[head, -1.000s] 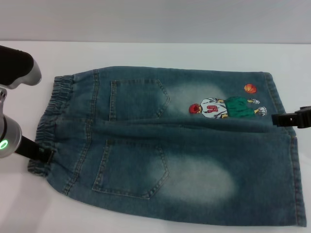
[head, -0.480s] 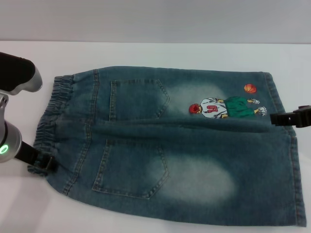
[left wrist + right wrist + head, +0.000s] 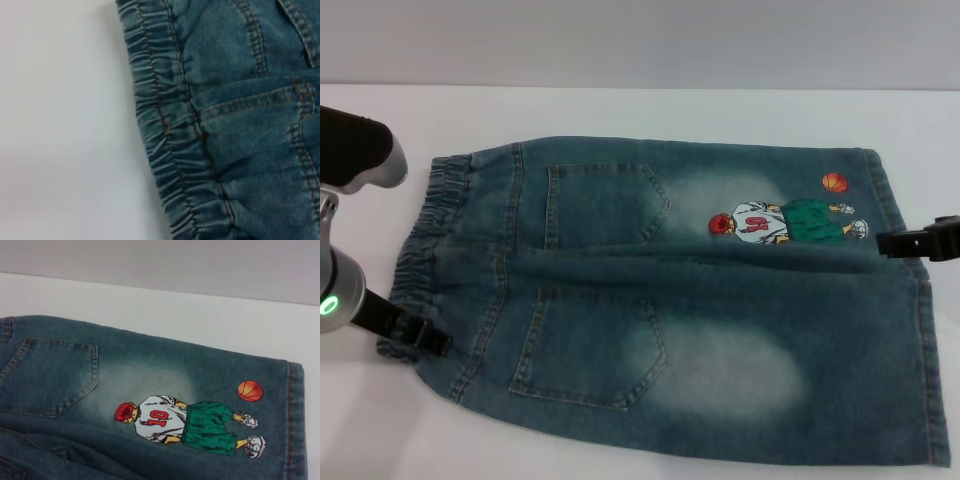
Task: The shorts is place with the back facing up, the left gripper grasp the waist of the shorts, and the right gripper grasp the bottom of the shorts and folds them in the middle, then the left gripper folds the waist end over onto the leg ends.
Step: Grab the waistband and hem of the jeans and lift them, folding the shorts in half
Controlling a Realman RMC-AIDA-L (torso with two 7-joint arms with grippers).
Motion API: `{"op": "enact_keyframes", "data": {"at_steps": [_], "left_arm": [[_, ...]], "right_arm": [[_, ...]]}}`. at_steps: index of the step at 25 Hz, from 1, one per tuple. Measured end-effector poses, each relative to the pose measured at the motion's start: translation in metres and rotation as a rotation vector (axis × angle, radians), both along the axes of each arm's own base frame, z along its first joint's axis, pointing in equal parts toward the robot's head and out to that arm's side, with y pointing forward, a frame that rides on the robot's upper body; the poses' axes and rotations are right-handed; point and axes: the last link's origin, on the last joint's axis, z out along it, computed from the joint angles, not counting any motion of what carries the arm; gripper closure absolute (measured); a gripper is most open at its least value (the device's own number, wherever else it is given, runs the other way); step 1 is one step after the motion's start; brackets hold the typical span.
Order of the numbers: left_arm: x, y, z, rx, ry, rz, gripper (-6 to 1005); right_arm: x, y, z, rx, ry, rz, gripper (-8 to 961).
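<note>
The only readable mark was the red number "10" on the white jersey of the cartoon basketball player (image 3: pixel 187 425) printed on the shorts (image 3: pixel 670 310), near one leg hem.

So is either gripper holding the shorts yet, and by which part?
Cannot be told: the left gripper sits at the shorts' waistband corner, the right gripper at the leg hem.

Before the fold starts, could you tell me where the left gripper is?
In the head view, the left gripper is at the robot's left, over the near corner of the shorts' elastic waistband.
</note>
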Motion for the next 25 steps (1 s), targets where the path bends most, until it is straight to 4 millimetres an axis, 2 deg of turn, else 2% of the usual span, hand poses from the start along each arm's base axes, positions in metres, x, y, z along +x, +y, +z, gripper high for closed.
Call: {"op": "enact_keyframes", "data": {"at_steps": [6,25], "left_arm": [[-0.0034,0.0011,-0.0026,-0.007,0.004,0.011,130],[-0.0047,0.0067,-0.0073,-0.012,0.005,0.008,131]], "right_arm": [[-0.0026,0.0014,-0.0007,-0.005,-0.002,0.008,220],[-0.0026,0.0024,0.0003,-0.003,-0.007,0.009,220]]}}
